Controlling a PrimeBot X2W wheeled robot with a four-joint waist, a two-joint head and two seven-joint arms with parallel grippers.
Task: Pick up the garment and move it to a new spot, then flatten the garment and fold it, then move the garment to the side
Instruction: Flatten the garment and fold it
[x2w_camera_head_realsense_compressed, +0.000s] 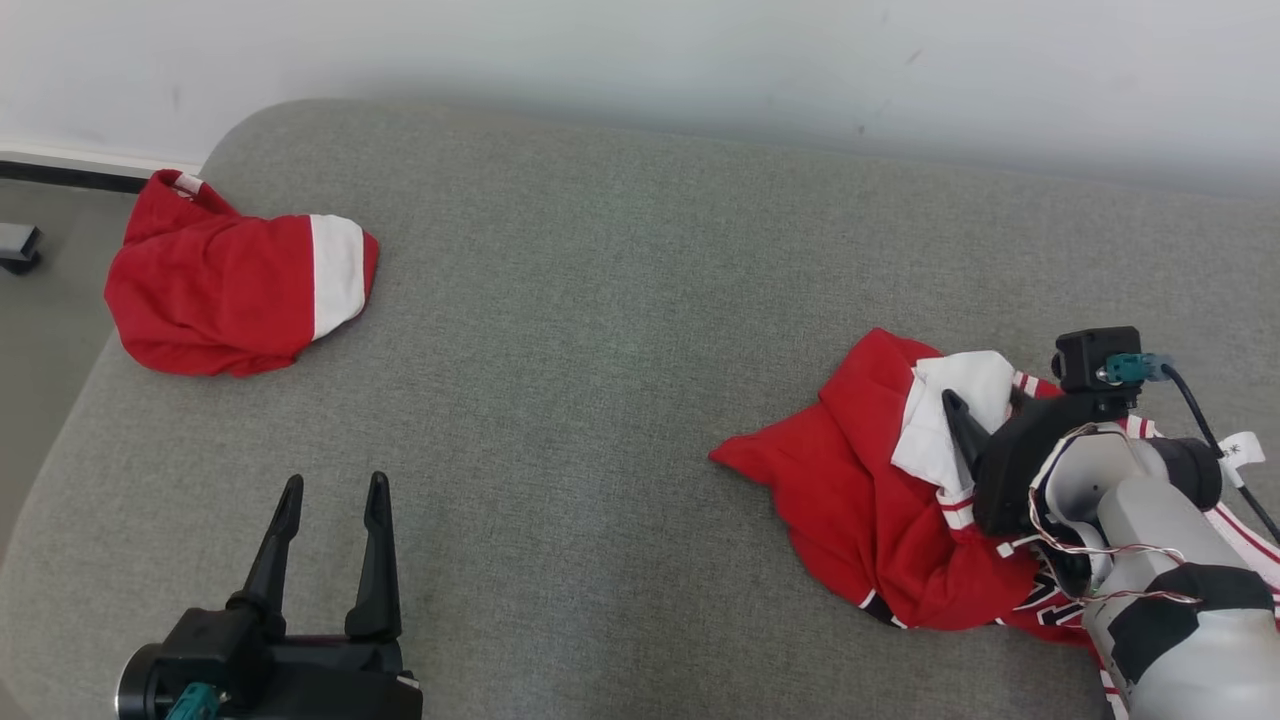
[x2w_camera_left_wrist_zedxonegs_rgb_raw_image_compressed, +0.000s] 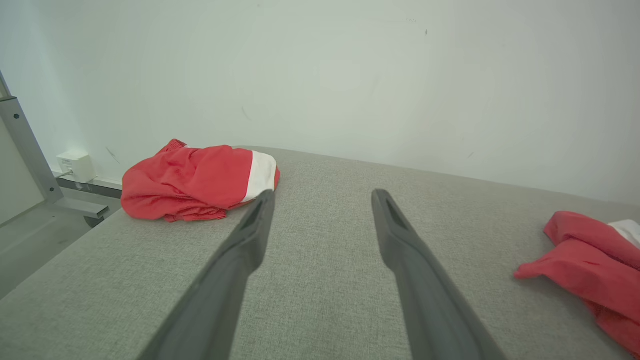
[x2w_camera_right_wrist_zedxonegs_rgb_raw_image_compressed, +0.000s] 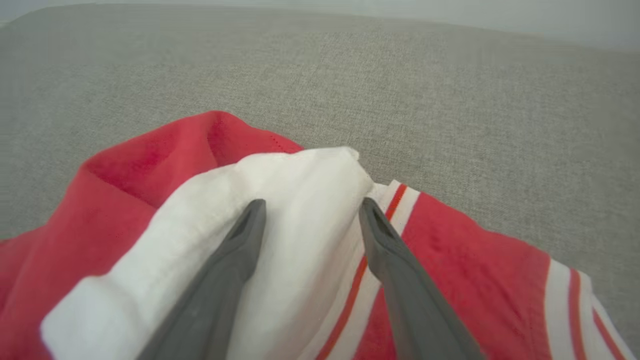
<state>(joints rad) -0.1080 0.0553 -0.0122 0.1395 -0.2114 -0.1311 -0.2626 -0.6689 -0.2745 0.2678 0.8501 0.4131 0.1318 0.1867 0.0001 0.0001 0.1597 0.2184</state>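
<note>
A crumpled red garment (x2w_camera_head_realsense_compressed: 860, 490) with a white panel and striped trim lies at the right of the grey cushioned surface (x2w_camera_head_realsense_compressed: 600, 400). My right gripper (x2w_camera_head_realsense_compressed: 985, 412) hovers over its white fold. In the right wrist view this gripper (x2w_camera_right_wrist_zedxonegs_rgb_raw_image_compressed: 311, 204) is open, its fingers straddling the white cloth of the garment (x2w_camera_right_wrist_zedxonegs_rgb_raw_image_compressed: 150, 170) with nothing pinched. My left gripper (x2w_camera_head_realsense_compressed: 335, 495) stands open above bare cushion at the lower left, apart from any cloth. Seen from the left wrist, that gripper (x2w_camera_left_wrist_zedxonegs_rgb_raw_image_compressed: 324, 194) has the crumpled garment (x2w_camera_left_wrist_zedxonegs_rgb_raw_image_compressed: 590, 260) off to its right.
A second red garment with a white band (x2w_camera_head_realsense_compressed: 230, 290) (x2w_camera_left_wrist_zedxonegs_rgb_raw_image_compressed: 200, 182) sits bundled at the cushion's far left corner. A pale wall runs behind. Left of the cushion are the floor, a grey metal frame (x2w_camera_left_wrist_zedxonegs_rgb_raw_image_compressed: 30, 150) and a small white box (x2w_camera_left_wrist_zedxonegs_rgb_raw_image_compressed: 75, 167).
</note>
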